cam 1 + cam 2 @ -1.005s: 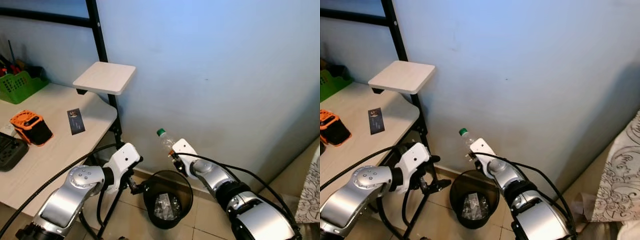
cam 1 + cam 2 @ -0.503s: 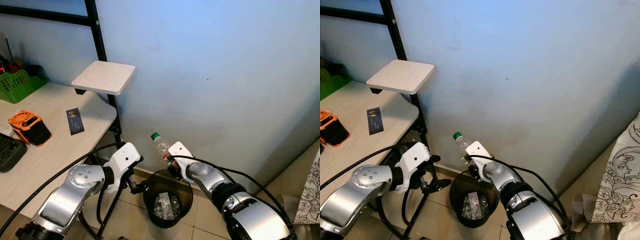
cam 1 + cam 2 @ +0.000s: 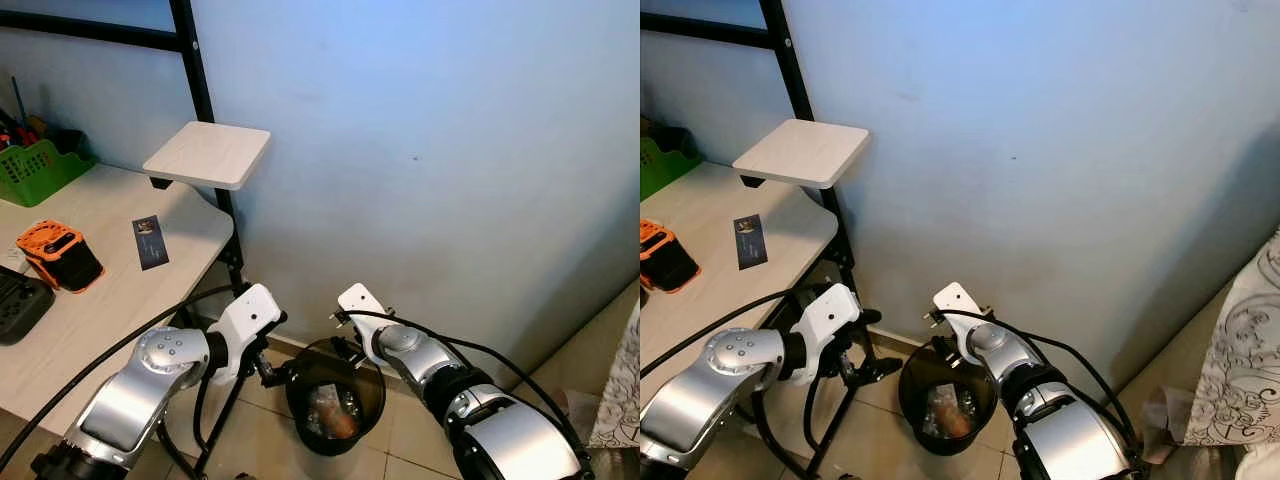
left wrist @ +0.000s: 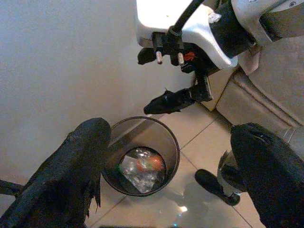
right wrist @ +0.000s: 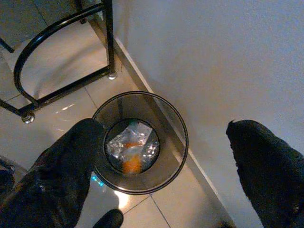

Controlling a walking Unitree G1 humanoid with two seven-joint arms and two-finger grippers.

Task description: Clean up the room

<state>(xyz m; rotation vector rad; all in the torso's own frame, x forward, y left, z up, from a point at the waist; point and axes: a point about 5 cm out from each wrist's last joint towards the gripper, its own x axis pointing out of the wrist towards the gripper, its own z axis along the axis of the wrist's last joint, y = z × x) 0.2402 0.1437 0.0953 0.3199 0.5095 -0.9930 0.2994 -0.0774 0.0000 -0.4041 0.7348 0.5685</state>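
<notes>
Wall, pale blue, takes up the upper right of the left eye view, meeting tiled floor along a skirting line at the lower middle. Tabletop occupies the left side; its rounded corner ends beside a black frame post carrying a small white shelf. On the tabletop lie an orange-and-black device, a dark card and, at the far left edge, a green basket.

Black bin stands at the lower centre on the floor, close against the wall, between the two arms. Inside it lies the bottle, among crinkled clear plastic with an orange patch.

Left gripper hangs just left of the bin's rim, fingers spread apart. Right gripper is above the bin's far rim, fingers wide apart and holding nothing.
</notes>
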